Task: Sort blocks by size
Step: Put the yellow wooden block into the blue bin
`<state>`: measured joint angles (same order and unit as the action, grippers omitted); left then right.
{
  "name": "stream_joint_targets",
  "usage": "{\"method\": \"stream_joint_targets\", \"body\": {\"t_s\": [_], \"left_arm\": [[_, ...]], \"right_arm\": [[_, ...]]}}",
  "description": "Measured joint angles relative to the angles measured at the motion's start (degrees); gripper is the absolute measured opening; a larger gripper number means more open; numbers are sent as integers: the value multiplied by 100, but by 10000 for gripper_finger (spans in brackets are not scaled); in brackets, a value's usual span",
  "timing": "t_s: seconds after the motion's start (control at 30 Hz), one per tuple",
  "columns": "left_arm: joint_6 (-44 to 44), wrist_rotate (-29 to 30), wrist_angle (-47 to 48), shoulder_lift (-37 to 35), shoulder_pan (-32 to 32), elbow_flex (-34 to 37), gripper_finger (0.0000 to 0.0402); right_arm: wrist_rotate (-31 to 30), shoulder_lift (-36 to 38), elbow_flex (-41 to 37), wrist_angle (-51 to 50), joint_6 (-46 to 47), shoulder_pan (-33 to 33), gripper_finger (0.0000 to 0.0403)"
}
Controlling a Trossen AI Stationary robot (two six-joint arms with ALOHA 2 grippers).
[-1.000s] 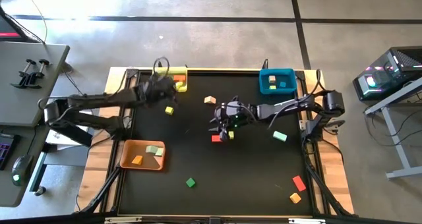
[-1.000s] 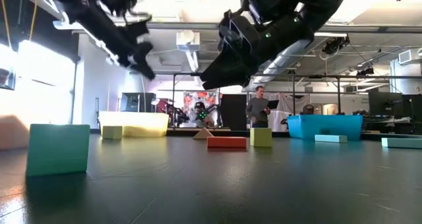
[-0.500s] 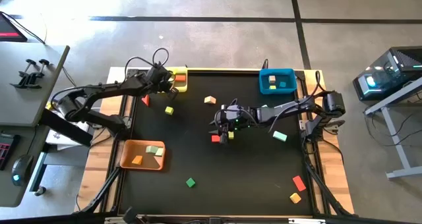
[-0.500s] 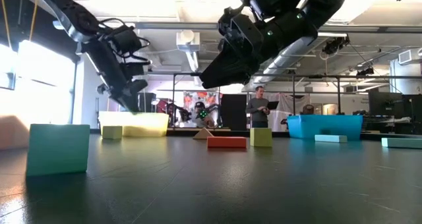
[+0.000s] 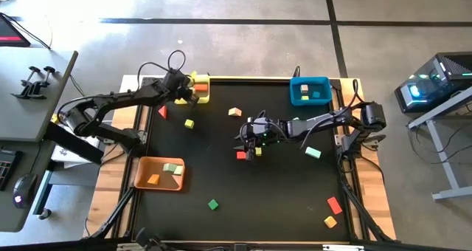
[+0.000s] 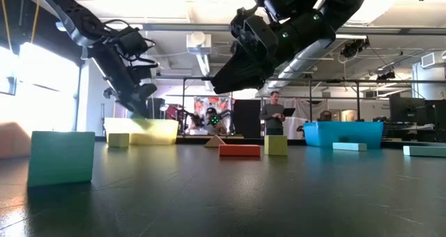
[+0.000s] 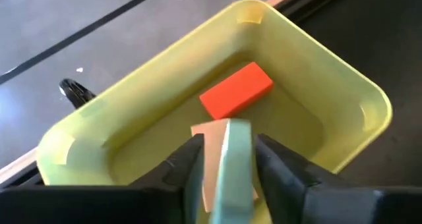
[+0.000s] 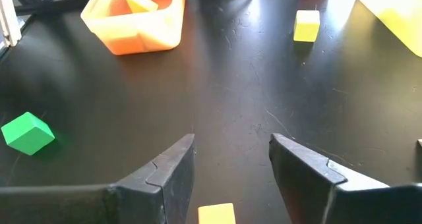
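**Squarely over the yellow bin, set for a drop**

Directly above the yellow bin [image 7: 343,92], at a corner of the surface [image 5: 280,199] on the left arm's side: left jaws, flanking a mint block [image 7: 236,165] stood on edge, long axis pointing into the bin. Close against it, a tan block [image 7: 208,159]; held as well or lying below, cannot tell. Cannot tell either whether clamped or already slack. Just beyond, on the bin floor, a red bar [image 7: 236,91], long axis slanted across the bin. Probably needs only a straight release; worst likely outcome, landing on the bar.

Near mid-surface, right jaws: spread wide, holding nothing, hovering low over a yellow cube [image 8: 216,214], with a red block [image 5: 241,155] just beside it. Far nearer to both than the left arm.

Counted from above: three bins, namely yellow, blue bin [image 5: 321,81] and orange bin [image 5: 140,179]. Ten loose blocks on the surface. At least three in the orange bin. In the blue bin, mint pieces too small to count.
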<state>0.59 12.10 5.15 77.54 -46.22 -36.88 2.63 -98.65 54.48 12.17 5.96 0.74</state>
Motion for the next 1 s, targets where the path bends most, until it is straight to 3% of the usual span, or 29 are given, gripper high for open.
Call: {"method": "stream_joint_targets", "body": {"t_s": [0.17, 0.3, 0.5, 0.7, 0.87, 1.0], "left_arm": [[41, -1, -204, -9, -101, 0, 172], [64, -39, -212, -197, -74, 2, 184], [54, -925, -229, -737, 302, 2, 182], [380, -1314, -435, -1197, 1289, 25, 179], [480, -1315, -1369, -1272, 2384, 308, 179], [476, -1312, -2178, -1272, 3159, 604, 179]], "right_arm": [[2, 0, 0, -42, -78, -1, 190], [1, 0, 0, -41, -100, -1, 190], [-112, 0, 0, -55, -151, -1, 190], [-123, 0, 0, -56, -204, -24, 190], [-514, 2, 0, -169, -357, -214, 190], [-614, 150, 0, -858, -301, -400, 190]]}}
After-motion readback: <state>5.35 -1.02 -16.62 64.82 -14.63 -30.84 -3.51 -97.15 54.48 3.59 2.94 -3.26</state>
